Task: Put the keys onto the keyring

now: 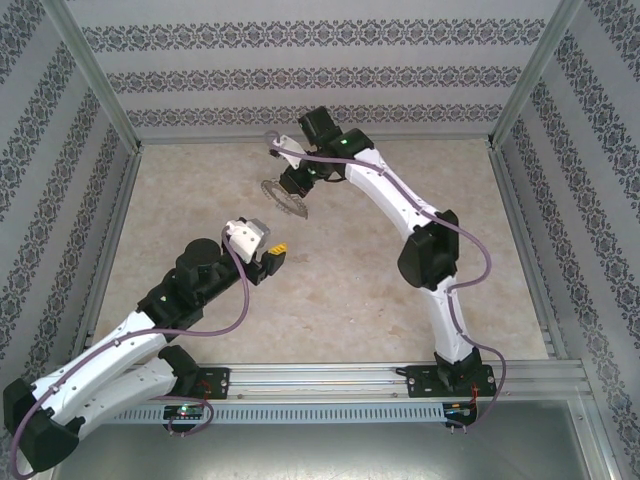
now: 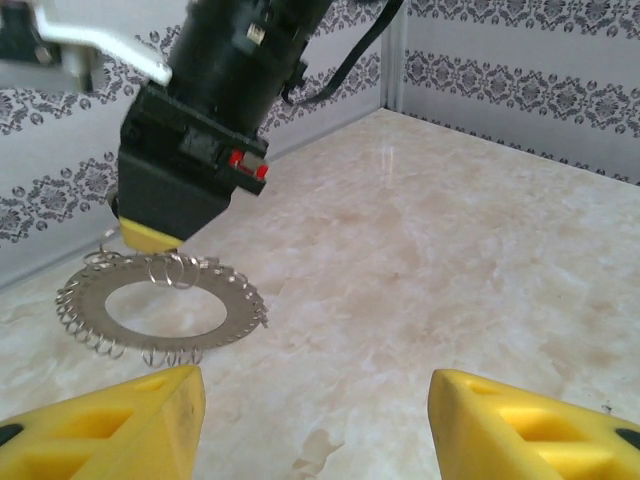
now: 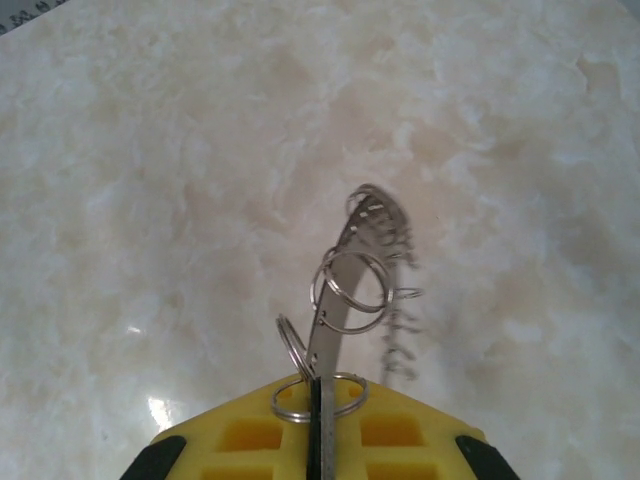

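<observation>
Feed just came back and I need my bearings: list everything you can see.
ring: one, silver flat band, far middle of table, edge pinched by right claw
loops: many, silver wire, threaded round the ring's rim
table: one, beige marble, under everything
walls: three, white with grey pattern, round the table
left arm: one, white and black, reaching toward ring
right arm: one, white and black, reaching over ring
left claw: one, yellow tips, open, short of ring
right claw: one, yellow tips, shut on ring
</observation>
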{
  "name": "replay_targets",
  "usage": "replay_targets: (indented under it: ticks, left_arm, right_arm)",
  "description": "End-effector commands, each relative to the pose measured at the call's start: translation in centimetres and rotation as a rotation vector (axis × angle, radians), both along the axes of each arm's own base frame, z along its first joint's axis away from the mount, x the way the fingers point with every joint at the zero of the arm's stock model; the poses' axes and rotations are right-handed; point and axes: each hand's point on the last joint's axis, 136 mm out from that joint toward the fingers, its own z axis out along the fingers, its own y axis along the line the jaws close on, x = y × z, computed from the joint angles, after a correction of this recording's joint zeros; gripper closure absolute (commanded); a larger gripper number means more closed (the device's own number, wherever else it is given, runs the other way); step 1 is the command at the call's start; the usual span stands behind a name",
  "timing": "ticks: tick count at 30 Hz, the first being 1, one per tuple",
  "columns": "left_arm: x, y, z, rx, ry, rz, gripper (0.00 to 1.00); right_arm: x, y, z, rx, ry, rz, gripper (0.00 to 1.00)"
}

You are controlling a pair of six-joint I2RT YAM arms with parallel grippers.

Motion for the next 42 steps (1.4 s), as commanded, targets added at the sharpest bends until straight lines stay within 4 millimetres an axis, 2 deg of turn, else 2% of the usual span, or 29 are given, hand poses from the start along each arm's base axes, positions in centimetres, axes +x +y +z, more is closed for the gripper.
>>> replay_targets:
  ticks: [1, 5, 9, 20, 28, 33, 35, 36, 37, 38, 42]
  left_arm:
    - [0.1, 1.0, -0.2, -0.004, 0.008, 0.043, 0.38]
    - [0.2, 0.9, 0.0, -0.004, 0.004, 0.040, 0.38]
    - [0.5, 0.4, 0.0, 0.000, 0.003, 0.024, 0.38]
    - [1.3, -1.4, 0.3, -0.004, 0.011, -0.026, 0.37]
    - [1.6, -2.0, -1.0, -0.018, 0.066, -0.032, 0.34]
    - [2.0, -2.1, -2.0, -0.024, 0.095, -0.021, 0.30]
    - [2.2, -2.3, -2.2, -0.038, 0.108, -0.020, 0.27]
    - [2.3, -2.4, -2.3, -0.047, 0.119, -0.021, 0.22]
    - [2.4, -2.5, -2.3, -0.054, 0.128, -0.021, 0.15]
    - [2.5, -2.5, -2.5, -0.060, 0.142, -0.015, 0.03]
    - [2.7, -2.7, -2.6, -0.105, 0.191, 0.001, 0.00]
  right_arm:
    - [-0.2, 0.7, -0.4, 0.050, 0.078, 0.003, 1.00]
    - [-0.7, 0.6, -2.7, 0.048, 0.128, -0.014, 1.00]
    - [-2.2, -0.4, -4.4, 0.056, 0.158, -0.045, 1.00]
    - [-8.2, -5.5, -11.5, -0.002, 0.301, -0.161, 1.00]
    - [-12.5, -7.9, -16.0, -0.037, 0.427, -0.219, 1.00]
    - [-14.1, -9.3, -16.8, -0.060, 0.428, -0.245, 0.99]
    - [-14.3, -9.7, -16.5, -0.061, 0.411, -0.250, 0.93]
    - [-14.4, -9.9, -16.2, -0.060, 0.398, -0.254, 0.88]
    - [-14.3, -10.1, -15.7, -0.061, 0.381, -0.258, 0.83]
    - [-14.3, -10.4, -15.3, -0.066, 0.365, -0.263, 0.78]
    - [-14.1, -12.0, -13.0, -0.107, 0.276, -0.293, 0.59]
